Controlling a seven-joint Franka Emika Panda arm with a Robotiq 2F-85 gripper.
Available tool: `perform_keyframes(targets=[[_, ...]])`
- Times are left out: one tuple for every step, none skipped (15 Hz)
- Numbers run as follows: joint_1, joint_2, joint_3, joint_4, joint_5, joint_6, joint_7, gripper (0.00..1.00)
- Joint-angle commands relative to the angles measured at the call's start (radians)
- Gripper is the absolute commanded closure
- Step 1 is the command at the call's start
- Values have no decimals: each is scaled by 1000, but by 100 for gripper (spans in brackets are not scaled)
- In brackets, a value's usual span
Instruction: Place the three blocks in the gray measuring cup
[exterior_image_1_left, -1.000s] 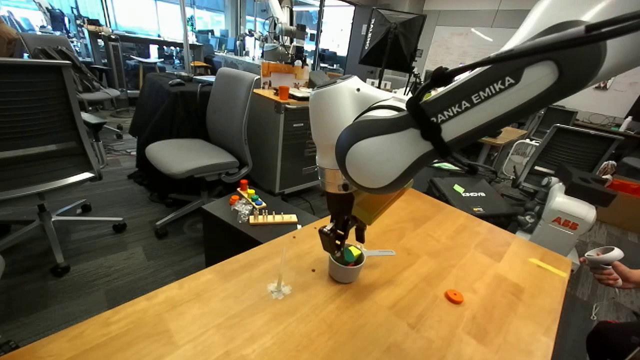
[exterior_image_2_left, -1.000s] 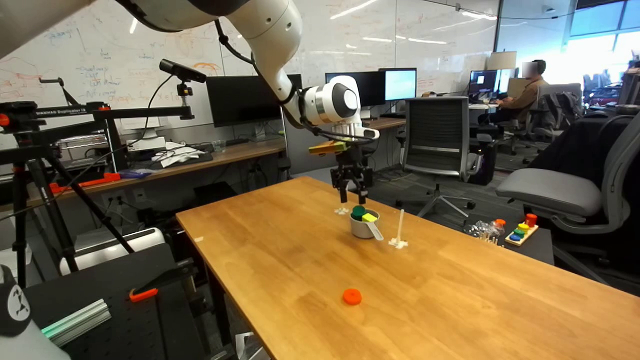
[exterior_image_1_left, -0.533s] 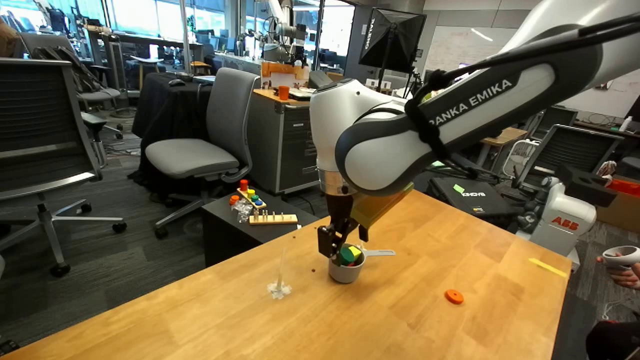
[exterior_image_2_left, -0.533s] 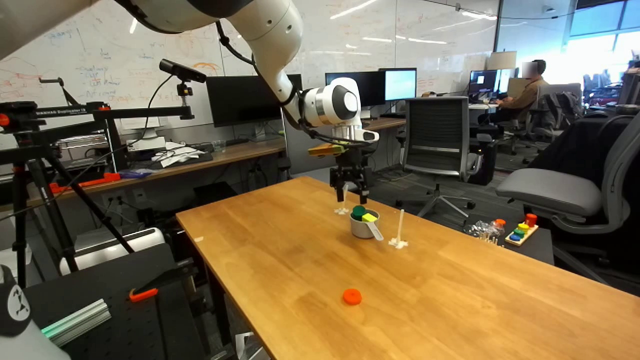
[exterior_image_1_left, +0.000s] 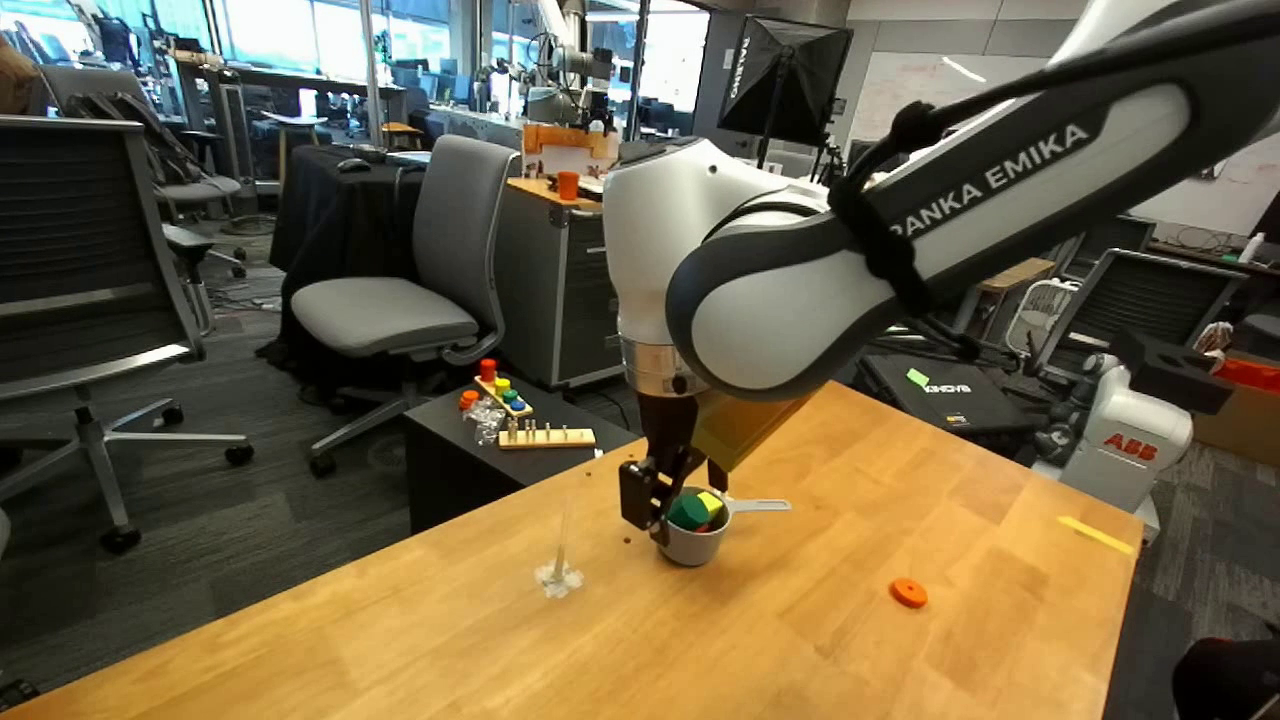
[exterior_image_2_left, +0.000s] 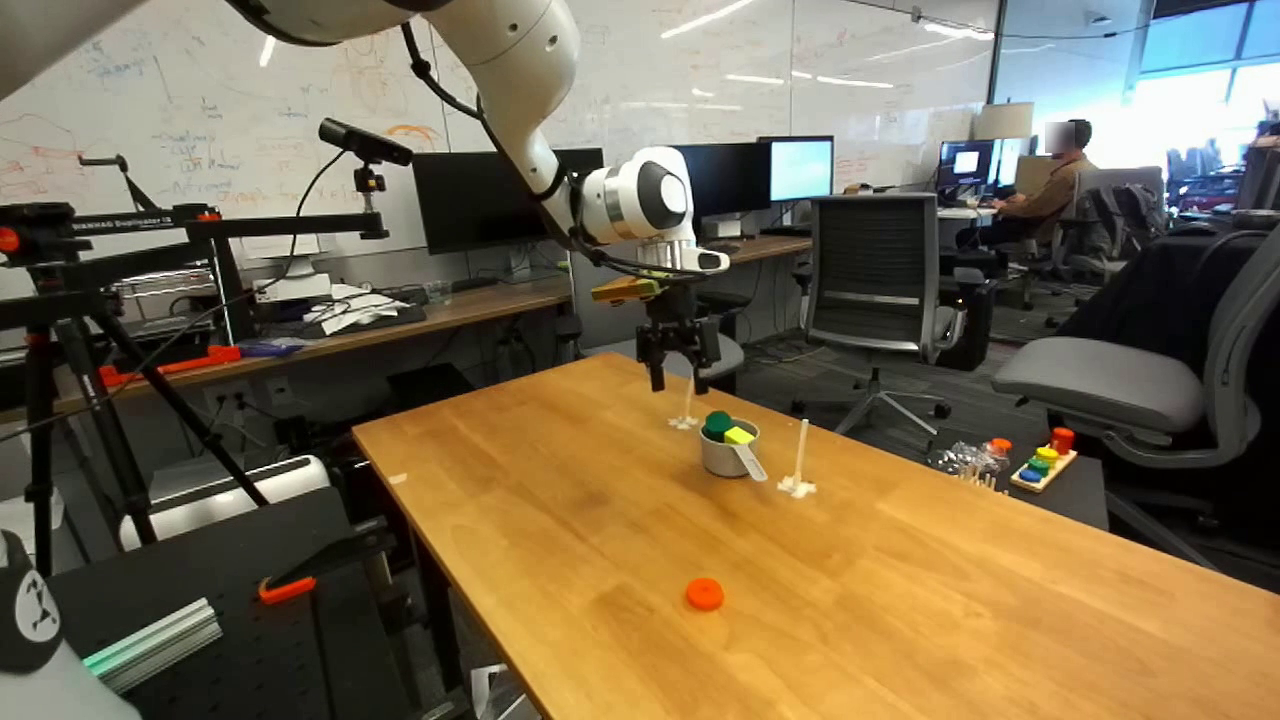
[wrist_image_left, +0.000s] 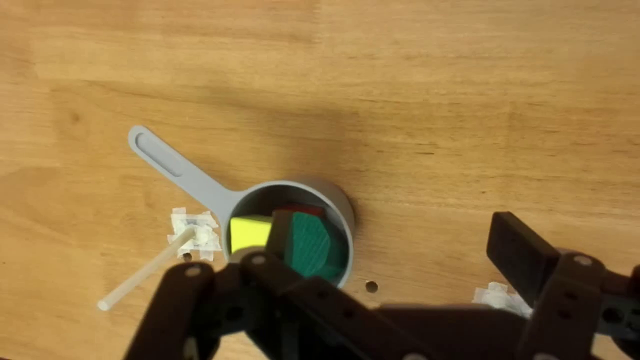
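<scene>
Gripper (exterior_image_2_left: 678, 387), jaws parted, is being shifted aside; blocks (wrist_image_left: 250, 232) are still being contained in gray measuring cup (exterior_image_2_left: 717, 461).

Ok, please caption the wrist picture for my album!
Yellow block, green block and partly hidden red block in the gray measuring cup.

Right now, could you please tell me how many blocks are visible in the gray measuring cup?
3 in the wrist view: a yellow block nearest the handle, a green block to its right, and a red block lower, partly covered. More may be hidden underneath.
</scene>
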Motion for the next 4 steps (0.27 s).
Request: perform_keyframes(targets=[[5,-6,-1,-4,1,-2,3,0],[5,-12,0,-11,1,-2,5,0],[4,-13,-1,-13,1,-2,5,0],[4,-14,-1,-16,1,-1,5,0]])
